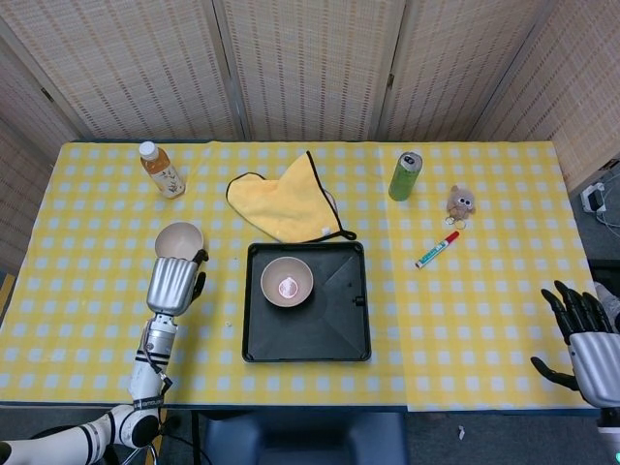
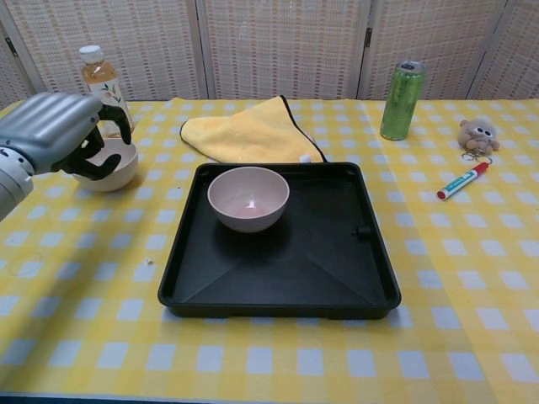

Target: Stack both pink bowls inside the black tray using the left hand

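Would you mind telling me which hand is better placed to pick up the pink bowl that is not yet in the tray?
The left hand: it hovers right at the loose pink bowl, fingers over its rim. The right hand sits at the table's far right edge, beyond the black tray.

You have no readable text here: the tea bottle (image 2: 104, 90) label, the green can (image 2: 400, 100) and the marker pen (image 2: 462, 181) show print too small and blurred to make out.
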Motion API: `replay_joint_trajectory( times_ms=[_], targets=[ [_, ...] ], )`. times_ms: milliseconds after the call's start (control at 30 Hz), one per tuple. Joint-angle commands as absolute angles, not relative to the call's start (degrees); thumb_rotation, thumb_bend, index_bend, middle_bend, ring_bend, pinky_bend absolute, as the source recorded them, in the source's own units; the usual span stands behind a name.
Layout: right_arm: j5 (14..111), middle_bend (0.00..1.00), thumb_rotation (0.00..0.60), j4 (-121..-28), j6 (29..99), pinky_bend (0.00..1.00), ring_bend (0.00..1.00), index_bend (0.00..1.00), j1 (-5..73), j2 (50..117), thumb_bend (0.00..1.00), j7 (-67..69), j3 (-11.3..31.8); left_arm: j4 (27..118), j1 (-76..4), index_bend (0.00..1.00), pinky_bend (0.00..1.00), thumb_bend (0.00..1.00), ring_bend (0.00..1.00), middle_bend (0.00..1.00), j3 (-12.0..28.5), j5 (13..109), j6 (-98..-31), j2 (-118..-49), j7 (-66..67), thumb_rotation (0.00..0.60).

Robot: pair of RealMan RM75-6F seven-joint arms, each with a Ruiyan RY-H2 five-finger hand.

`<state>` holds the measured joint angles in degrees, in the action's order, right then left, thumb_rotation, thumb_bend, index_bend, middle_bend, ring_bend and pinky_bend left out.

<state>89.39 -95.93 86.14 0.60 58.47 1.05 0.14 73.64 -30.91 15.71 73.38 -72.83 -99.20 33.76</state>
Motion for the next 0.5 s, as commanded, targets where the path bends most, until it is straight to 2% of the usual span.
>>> replay_joint_trajectory(
  times_ms=[33, 100, 167, 500],
  targets=[
    [89.27, 0.00, 0.600, -96.10, 85.94, 0.00, 0.00, 0.00, 0.72, 58.61, 0.21, 0.70, 0.17, 71.48, -31.32, 0.47, 1.00, 0.41, 1.00, 1.00, 16.26, 71.54, -71.39, -99.44, 34.20, 0.600],
    [89.11, 0.00, 0.600, -96.18, 85.83, 0.00, 0.00, 0.00, 0.74, 58.67, 0.21, 0.53, 0.22, 69.87, -31.83, 0.47, 1.00, 0.32, 1.00, 1.00, 16.34, 70.53, -70.42, -99.96, 34.09, 0.600],
    [88.85, 0.00, 0.600, -96.22, 85.67, 0.00, 0.00, 0.00, 0.77, 58.70, 0.21, 0.46, 0.29, 68.00, -32.38, 0.47, 1.00, 0.28, 1.00, 1.00, 16.41, 69.70, -69.67, -100.62, 34.05, 0.600],
    [88.10, 0.00, 0.600, -96.09, 85.38, 0.00, 0.00, 0.00, 0.78, 58.67, 0.21, 0.33, 0.52, 60.40, -34.28, 0.46, 1.00, 0.28, 1.00, 1.00, 17.09, 65.83, -66.74, -102.91, 33.73, 0.600]
  ],
)
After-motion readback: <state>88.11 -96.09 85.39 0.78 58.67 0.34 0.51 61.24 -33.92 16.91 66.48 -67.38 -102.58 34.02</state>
